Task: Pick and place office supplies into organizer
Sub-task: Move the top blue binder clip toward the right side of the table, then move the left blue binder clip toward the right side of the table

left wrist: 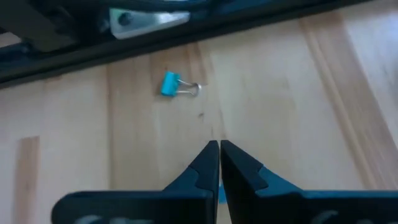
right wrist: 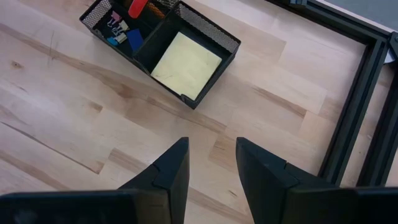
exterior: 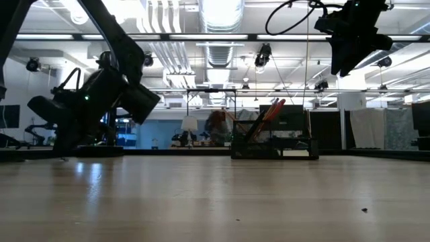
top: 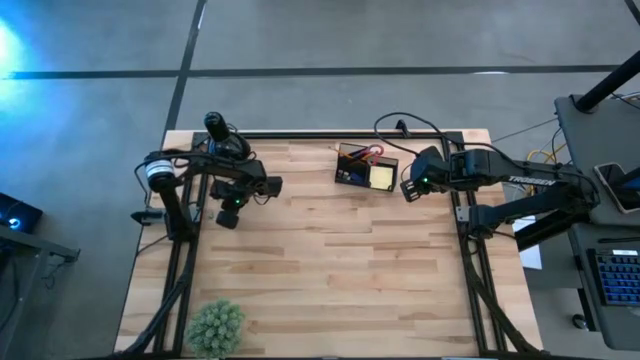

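Observation:
The black mesh organizer (top: 365,168) stands at the table's far middle. It holds a yellow sticky-note pad (right wrist: 186,65), red-handled scissors (exterior: 269,114) and small coloured pieces (right wrist: 121,31). A small blue binder clip (left wrist: 171,84) lies alone on the wood near the table's far left frame. My left gripper (left wrist: 219,149) is shut with nothing between its fingers, low over the table and a little short of the clip. My right gripper (right wrist: 211,155) hangs open high over the table, just right of the organizer (right wrist: 161,43), with nothing between its fingers.
A small green plant (top: 215,325) sits at the near left corner. A raised black part of my left arm (top: 213,125) stands at the far left corner. A black metal frame (right wrist: 354,112) runs along the table's edges. Bare wood (top: 340,270) fills the middle and near side.

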`<move>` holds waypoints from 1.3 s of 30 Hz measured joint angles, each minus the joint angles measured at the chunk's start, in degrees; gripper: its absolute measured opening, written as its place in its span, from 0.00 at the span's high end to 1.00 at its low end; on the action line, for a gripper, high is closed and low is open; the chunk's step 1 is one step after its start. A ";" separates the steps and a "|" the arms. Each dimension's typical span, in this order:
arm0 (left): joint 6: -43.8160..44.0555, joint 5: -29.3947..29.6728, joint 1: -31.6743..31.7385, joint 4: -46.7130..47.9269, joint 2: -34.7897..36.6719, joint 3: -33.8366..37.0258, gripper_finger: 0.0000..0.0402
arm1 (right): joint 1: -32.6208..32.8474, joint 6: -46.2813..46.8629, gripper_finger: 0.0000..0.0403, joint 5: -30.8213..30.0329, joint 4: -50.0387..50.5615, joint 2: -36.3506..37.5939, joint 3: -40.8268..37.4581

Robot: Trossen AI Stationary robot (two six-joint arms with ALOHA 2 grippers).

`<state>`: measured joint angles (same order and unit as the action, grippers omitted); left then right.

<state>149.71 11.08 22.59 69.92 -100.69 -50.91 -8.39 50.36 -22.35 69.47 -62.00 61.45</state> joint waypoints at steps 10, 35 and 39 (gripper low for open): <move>-0.36 0.50 0.68 -4.97 -0.65 0.40 1.00 | -0.01 0.00 0.69 0.00 0.00 -0.02 0.00; -0.47 -7.72 -2.03 16.80 -0.64 -15.85 1.00 | -0.01 -0.01 0.69 0.00 0.00 0.00 0.00; -0.38 -7.61 -1.97 17.09 -0.57 -10.67 1.00 | -0.01 0.00 0.69 0.00 0.01 -0.01 0.00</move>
<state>149.33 3.46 20.62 87.02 -101.26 -61.58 -8.40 50.35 -22.35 69.49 -62.01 61.44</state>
